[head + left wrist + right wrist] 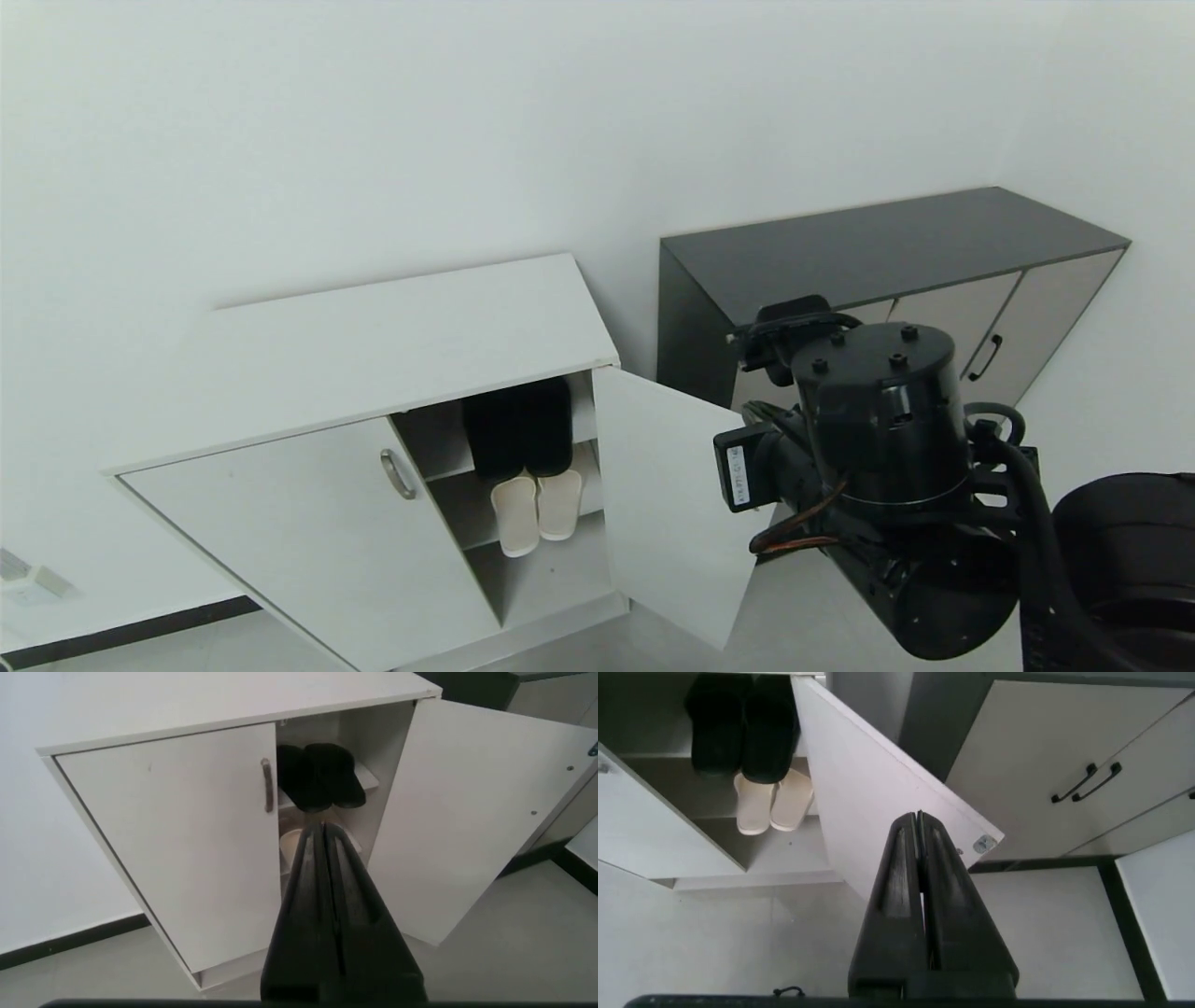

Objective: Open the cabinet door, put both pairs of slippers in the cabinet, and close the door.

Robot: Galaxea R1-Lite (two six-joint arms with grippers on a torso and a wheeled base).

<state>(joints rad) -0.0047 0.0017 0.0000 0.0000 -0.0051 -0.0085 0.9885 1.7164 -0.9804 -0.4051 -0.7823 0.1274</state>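
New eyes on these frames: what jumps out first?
The white cabinet stands with its right door swung open and its left door shut. Inside, black slippers lie one level above white slippers. The left gripper and right gripper, both shut, face the cabinet.

A dark-topped sideboard (887, 243) with a black door handle (985, 357) stands against the white wall (373, 121).

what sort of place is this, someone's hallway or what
Likely a home-style entryway, perhaps a test room: a white shoe cabinet with one door open, black slippers and white slippers on its shelves, and a dark sideboard beside it.
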